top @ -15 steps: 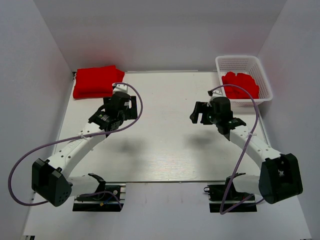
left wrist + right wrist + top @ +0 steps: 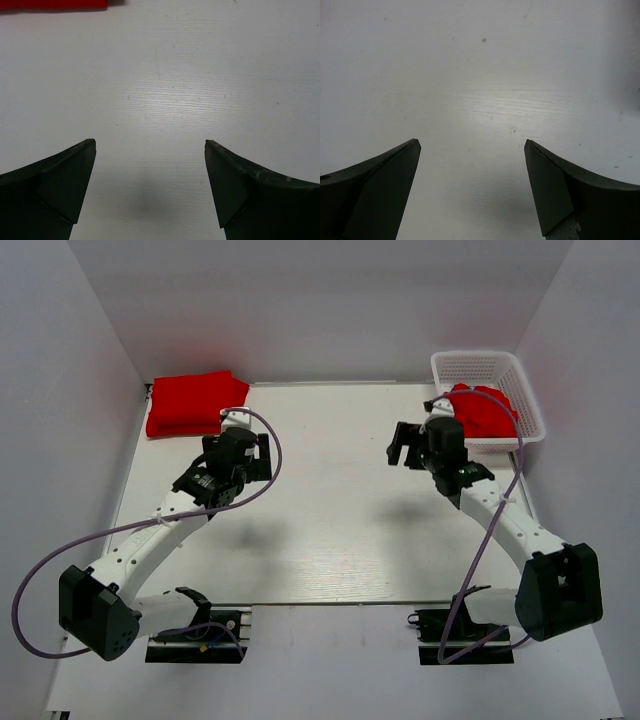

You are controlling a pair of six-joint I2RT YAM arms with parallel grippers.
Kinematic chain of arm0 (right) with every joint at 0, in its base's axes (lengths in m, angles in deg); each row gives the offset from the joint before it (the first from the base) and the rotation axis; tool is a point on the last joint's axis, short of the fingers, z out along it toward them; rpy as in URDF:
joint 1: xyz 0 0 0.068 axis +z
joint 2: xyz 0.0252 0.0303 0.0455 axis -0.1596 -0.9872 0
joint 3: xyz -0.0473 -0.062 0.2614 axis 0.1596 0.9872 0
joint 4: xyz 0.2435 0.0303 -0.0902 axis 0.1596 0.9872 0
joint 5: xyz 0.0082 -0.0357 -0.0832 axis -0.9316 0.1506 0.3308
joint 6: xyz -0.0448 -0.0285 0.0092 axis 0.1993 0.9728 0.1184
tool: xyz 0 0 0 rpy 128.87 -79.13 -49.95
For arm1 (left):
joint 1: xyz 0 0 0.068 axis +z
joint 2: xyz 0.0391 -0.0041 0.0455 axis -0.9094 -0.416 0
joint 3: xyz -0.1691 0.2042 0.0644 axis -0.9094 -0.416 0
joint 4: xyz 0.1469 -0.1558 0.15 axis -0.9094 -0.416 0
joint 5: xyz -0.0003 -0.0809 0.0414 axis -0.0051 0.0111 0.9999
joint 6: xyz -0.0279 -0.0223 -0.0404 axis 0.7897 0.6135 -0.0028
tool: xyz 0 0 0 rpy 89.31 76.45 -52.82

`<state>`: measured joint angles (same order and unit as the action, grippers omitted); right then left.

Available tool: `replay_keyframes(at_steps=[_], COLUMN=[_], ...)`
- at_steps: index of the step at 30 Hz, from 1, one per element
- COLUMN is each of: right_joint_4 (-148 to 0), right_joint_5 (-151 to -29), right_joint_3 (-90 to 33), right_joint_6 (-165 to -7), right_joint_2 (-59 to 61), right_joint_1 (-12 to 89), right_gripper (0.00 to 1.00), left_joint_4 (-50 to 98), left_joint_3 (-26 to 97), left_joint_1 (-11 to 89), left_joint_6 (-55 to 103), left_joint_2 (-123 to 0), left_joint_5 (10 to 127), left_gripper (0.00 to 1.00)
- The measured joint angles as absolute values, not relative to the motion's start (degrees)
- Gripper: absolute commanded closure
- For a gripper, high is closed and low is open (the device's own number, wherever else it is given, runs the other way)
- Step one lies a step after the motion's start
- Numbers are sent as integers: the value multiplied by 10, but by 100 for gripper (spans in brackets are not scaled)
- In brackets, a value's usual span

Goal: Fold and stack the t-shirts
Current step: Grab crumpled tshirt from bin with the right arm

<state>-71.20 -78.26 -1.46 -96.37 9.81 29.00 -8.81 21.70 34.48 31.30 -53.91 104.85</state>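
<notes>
A folded red t-shirt (image 2: 192,403) lies at the table's far left corner; its edge shows at the top of the left wrist view (image 2: 50,4). A crumpled red t-shirt (image 2: 486,410) lies in the white mesh basket (image 2: 490,368) at the far right. My left gripper (image 2: 262,458) is open and empty over bare table, right of and nearer than the folded shirt. Its fingers (image 2: 60,180) stand wide apart. My right gripper (image 2: 403,447) is open and empty over the table, just left of the basket. Its fingers (image 2: 560,190) are wide apart.
White walls close in the table (image 2: 330,500) on the left, back and right. The arm bases (image 2: 195,635) sit at the near edge. Purple cables (image 2: 60,560) loop beside each arm.
The right gripper has moved farther back toward the basket. The left arm has barely moved. Both stay open.
</notes>
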Motion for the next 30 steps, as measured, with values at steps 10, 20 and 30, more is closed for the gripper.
replay_keyframes(at_steps=[10, 20, 30], right_joint_4=[-618, -439, -451], right_joint_5=[-680, -684, -691], right_joint_3=[-339, -751, -765], right_joint_6=[-948, -924, -887], right_joint_2=[-114, -458, -588], right_joint_1=[213, 53, 8], right_gripper=[10, 10, 12], left_joint_4=[-88, -85, -76], left_joint_3=[214, 204, 193], left_joint_1=[345, 345, 345], left_joint_6=[308, 308, 309], left_joint_2=[-539, -539, -540], left_joint_5=[1049, 1052, 1032], left_gripper=[0, 0, 0])
